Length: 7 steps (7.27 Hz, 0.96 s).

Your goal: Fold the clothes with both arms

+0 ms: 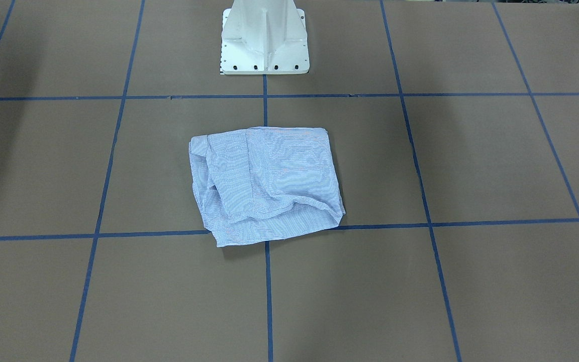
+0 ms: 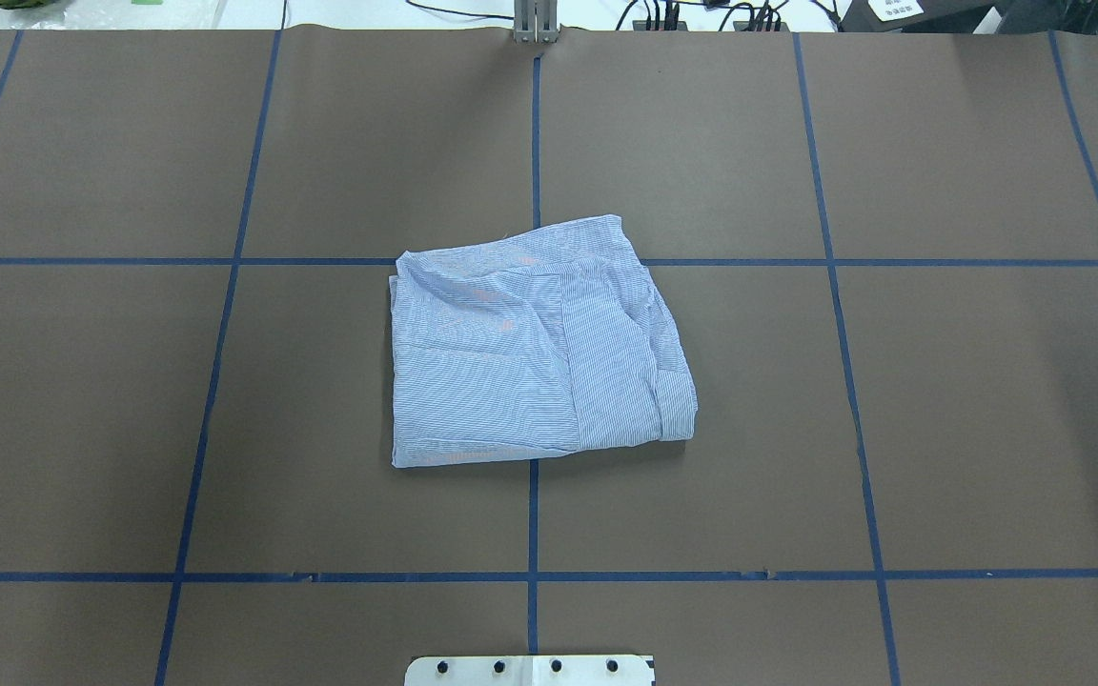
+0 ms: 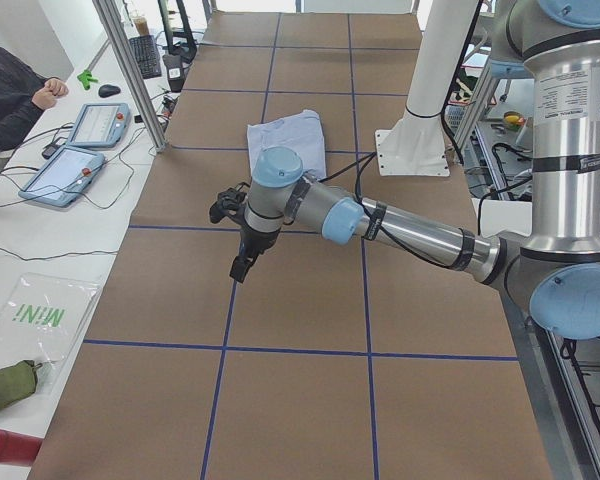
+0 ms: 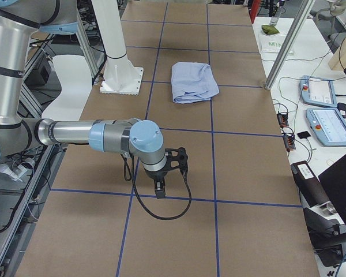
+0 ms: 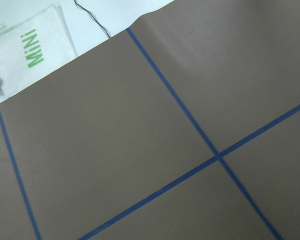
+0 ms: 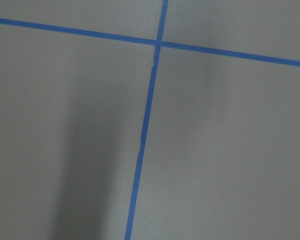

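The shirt (image 2: 535,348) is lying folded into a rough square in the middle of the table (image 2: 987,429), straight out from the white pedestal (image 1: 264,40) and well apart from every edge. It is sitting across the blue tape line (image 2: 533,514) that runs down the table's centre, and its far side is overlapping a cross line. The side nearest the pedestal is lying fairly straight, while the far side is bunching into soft wrinkles. A narrower folded strip is lying along the part on the robot's right. No buttons, collar or label are showing. Neither gripper is touching the cloth. The left arm (image 3: 410,232) is reaching out high over the table's left end, and the left gripper (image 3: 242,268) is pointing down above the bare brown surface, near a tape line. Whether its fingers are apart or together cannot be told from this side view. Its wrist camera is looking down on a tape crossing and the table's edge, with a clear plastic bag (image 5: 35,45) beyond it. The right arm (image 4: 75,134) is stretching over the table's right end, and the right gripper (image 4: 160,190) is hanging well above the surface; whether it is spread or closed cannot be told either.
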Each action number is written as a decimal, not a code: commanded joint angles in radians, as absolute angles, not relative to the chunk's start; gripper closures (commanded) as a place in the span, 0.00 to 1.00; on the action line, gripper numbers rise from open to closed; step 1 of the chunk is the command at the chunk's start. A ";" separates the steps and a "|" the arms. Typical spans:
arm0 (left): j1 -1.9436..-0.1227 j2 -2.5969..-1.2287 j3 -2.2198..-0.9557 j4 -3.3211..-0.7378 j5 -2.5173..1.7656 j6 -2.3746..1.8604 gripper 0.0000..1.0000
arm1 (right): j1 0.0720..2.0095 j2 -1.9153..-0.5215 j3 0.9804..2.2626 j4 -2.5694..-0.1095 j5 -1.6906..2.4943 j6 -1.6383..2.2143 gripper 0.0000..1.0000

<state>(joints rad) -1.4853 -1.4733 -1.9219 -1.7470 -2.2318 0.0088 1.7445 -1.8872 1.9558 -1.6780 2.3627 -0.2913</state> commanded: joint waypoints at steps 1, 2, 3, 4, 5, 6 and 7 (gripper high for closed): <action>-1.542 -1.421 -1.830 -1.735 -2.235 0.021 0.00 | 1.642 -1.847 1.913 -1.654 2.340 -0.244 0.00; -1.552 -1.389 -1.813 -1.688 -2.240 0.031 0.00 | 1.558 -1.842 1.913 -1.651 2.245 -0.100 0.00; -1.557 -1.375 -1.789 -1.645 -2.302 0.044 0.00 | 1.536 -1.842 1.911 -1.649 2.231 -0.044 0.00; -1.562 -1.312 -1.789 -1.649 -2.374 0.096 0.00 | 1.531 -1.844 1.910 -1.644 2.230 -0.043 0.00; -1.569 -1.304 -1.814 -1.623 -2.431 0.101 0.00 | 1.531 -1.844 1.907 -1.643 2.230 -0.041 0.00; -1.569 -1.319 -1.804 -1.594 -2.434 0.101 0.00 | 1.531 -1.844 1.907 -1.643 2.232 -0.041 0.00; -1.571 -1.319 -1.822 -1.595 -2.437 0.100 0.00 | 1.531 -1.844 1.905 -1.643 2.236 -0.040 0.00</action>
